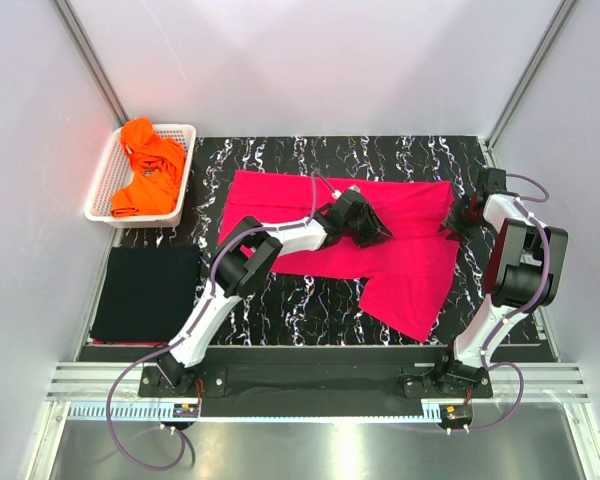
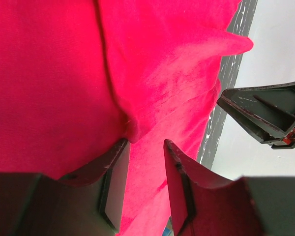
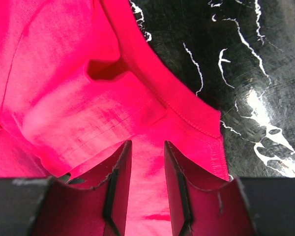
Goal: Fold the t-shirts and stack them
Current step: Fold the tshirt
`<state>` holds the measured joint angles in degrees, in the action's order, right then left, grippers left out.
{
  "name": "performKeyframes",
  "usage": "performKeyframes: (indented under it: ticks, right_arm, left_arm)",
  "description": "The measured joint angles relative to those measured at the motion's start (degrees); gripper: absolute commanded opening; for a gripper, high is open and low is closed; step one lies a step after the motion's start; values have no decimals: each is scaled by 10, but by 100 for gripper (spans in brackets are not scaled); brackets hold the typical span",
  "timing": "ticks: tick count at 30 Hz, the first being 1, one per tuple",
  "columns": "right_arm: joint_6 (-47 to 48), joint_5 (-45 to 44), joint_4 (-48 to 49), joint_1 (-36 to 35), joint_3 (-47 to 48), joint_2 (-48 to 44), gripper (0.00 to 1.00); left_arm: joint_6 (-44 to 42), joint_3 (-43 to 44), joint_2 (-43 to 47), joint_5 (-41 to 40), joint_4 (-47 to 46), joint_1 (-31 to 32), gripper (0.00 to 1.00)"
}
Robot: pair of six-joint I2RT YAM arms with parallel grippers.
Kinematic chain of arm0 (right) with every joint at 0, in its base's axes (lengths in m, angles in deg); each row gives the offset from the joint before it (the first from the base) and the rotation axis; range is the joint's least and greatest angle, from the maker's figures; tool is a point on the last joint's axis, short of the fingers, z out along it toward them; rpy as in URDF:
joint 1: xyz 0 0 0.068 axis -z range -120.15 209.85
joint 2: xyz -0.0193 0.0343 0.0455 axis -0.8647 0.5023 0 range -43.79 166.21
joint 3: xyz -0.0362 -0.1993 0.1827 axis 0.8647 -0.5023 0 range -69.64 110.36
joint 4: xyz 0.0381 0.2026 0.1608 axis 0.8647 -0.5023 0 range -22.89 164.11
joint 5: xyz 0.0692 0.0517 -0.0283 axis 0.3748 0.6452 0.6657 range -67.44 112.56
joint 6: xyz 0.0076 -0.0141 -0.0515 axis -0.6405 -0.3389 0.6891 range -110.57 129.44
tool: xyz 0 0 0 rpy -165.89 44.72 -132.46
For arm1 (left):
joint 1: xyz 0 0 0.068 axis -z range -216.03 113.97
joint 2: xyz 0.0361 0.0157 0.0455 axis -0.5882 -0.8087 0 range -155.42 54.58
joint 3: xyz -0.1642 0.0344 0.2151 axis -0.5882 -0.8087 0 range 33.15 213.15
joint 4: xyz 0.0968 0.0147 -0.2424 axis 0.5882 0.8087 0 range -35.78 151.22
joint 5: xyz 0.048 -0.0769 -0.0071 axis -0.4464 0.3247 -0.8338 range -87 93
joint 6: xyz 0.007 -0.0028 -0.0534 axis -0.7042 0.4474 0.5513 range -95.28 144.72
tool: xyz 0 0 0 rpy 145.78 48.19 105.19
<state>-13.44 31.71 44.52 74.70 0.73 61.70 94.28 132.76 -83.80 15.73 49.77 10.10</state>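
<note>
Now left gripper [image 2: 146, 142], right gripper [image 3: 147, 143] both parted, low over pink t-shirt [image 1: 280, 195] spread on black mat [image 1: 310, 308]

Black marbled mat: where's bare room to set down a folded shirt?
Free: the far strip of the black white-veined mat behind the spread pink t-shirt; the near patch between the left arm and that shirt's near flap. Crowded: the left side, with the white lattice basket and the folded black t-shirt.
</note>
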Motion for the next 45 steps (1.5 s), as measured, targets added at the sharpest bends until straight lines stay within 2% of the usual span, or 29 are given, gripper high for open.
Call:
performKeyframes:
  ticks: [5, 12, 17, 33, 37, 41, 42, 43, 45]
  right_arm:
    - [1, 0, 0, 7, 0, 0, 40]
    - [2, 0, 2, 12, 5, 4, 41]
    - [5, 7, 3, 13, 17, 17, 41]
    - [21, 10, 6, 13, 40, 53, 40]
    - [24, 15, 10, 13, 56, 72, 40]
    - [26, 19, 13, 13, 62, 77, 34]
    - [26, 21, 13, 13, 62, 78, 31]
    - [26, 21, 13, 13, 62, 78, 19]
    - [27, 24, 13, 13, 62, 78, 10]
  left_arm:
    - [6, 1, 0, 0, 2, 0, 49]
    - [7, 2, 0, 3, 3, -1, 49]
    - [7, 4, 0, 5, 11, -5, 43]
    - [8, 61, -35, 8, 45, -20, 6]
    - [8, 68, -36, 10, 49, -20, 2]
    - [7, 72, -36, 10, 49, -20, 0]
    - [7, 73, -36, 10, 49, -20, 0]
    - [7, 74, -36, 10, 49, -20, 0]
    - [7, 75, -36, 10, 50, -20, 0]
